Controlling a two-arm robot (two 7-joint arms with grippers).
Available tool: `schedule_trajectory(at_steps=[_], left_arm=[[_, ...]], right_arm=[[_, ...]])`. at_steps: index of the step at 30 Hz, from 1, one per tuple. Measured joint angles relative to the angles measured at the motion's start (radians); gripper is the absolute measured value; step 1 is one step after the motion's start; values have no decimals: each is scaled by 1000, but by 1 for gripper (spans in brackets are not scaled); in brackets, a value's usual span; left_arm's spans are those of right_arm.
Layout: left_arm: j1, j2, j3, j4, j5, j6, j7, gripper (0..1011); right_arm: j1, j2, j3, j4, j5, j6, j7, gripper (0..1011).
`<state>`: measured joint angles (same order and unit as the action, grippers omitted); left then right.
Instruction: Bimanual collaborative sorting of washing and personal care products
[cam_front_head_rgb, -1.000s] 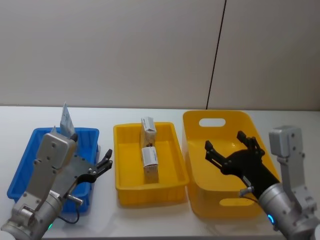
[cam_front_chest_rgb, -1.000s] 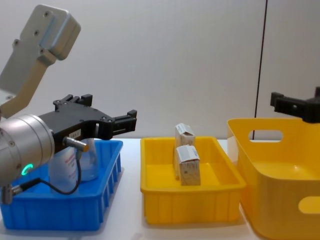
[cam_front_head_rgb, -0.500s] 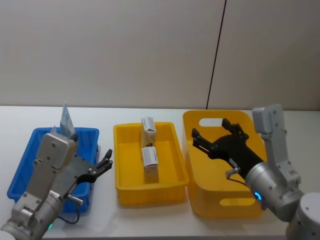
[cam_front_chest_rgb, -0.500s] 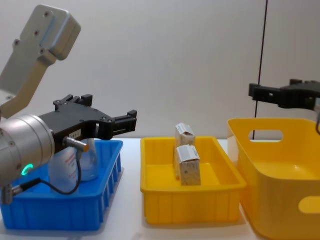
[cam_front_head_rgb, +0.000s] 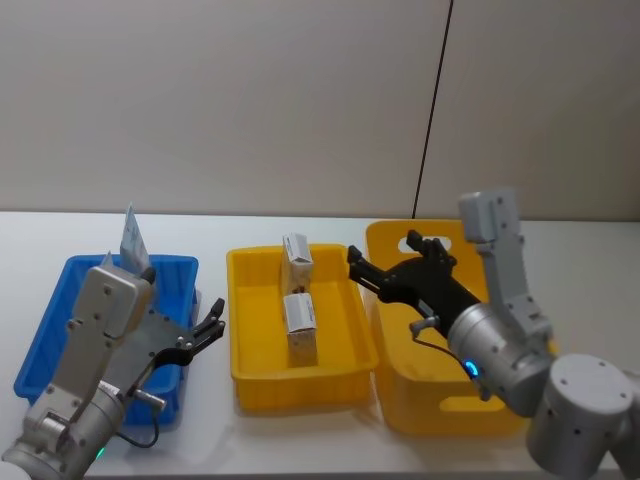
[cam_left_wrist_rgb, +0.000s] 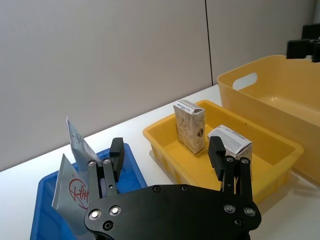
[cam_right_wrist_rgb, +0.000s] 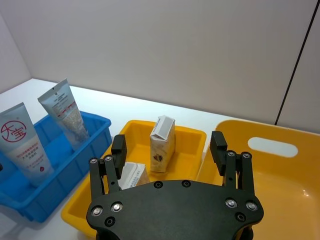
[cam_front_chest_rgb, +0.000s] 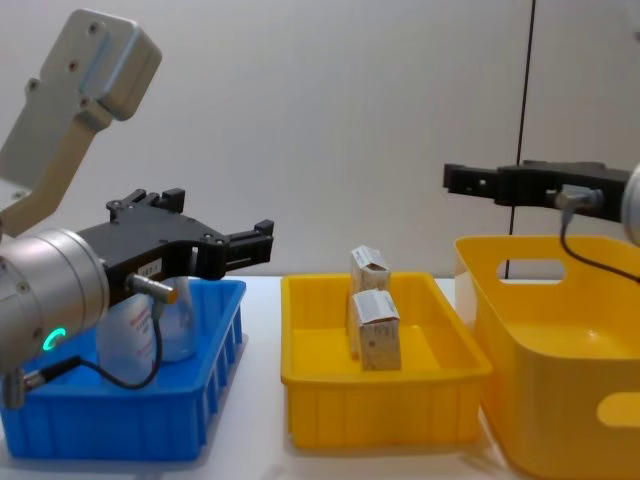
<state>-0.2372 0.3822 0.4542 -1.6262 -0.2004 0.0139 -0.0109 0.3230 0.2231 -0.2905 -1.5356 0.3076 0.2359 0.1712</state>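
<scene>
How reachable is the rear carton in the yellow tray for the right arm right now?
Probably yes: the right pincer hovers open by the right rim of the yellow tray, and nothing covers the rear carton.

You will find three containers in a row on the white bench (cam_front_head_rgb: 210, 235): a blue tray (cam_front_head_rgb: 42, 335) at the left, a shallow yellow tray (cam_front_head_rgb: 300, 392) in the middle, and a tall yellow basket (cam_front_head_rgb: 410, 402) with handle holes just beside it at the right. Behind them, the grey wall (cam_front_head_rgb: 250, 100) carries one dark vertical seam (cam_front_head_rgb: 432, 120).
</scene>
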Motion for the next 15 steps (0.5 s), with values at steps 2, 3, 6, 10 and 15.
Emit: schedule_trajectory(at_steps=[2,3,6,10,15], left_arm=[[0,0,0,0,0,0,0,1001],[0,0,0,0,0,0,0,1001],[0,0,0,0,0,0,0,1001],[0,0,0,0,0,0,0,1001],[0,0,0,0,0,0,0,1001]], right_arm=[[9,-15,-5,6,-4,16,-12,1004],[9,-15,-5,6,-4,16,-12,1004],[20,-41,-11,15,-12,48,-39,1004],[31,-66,-16,24,-19,79,-64,1004],[42,-94,-20,34,-23,116,-89,1004]])
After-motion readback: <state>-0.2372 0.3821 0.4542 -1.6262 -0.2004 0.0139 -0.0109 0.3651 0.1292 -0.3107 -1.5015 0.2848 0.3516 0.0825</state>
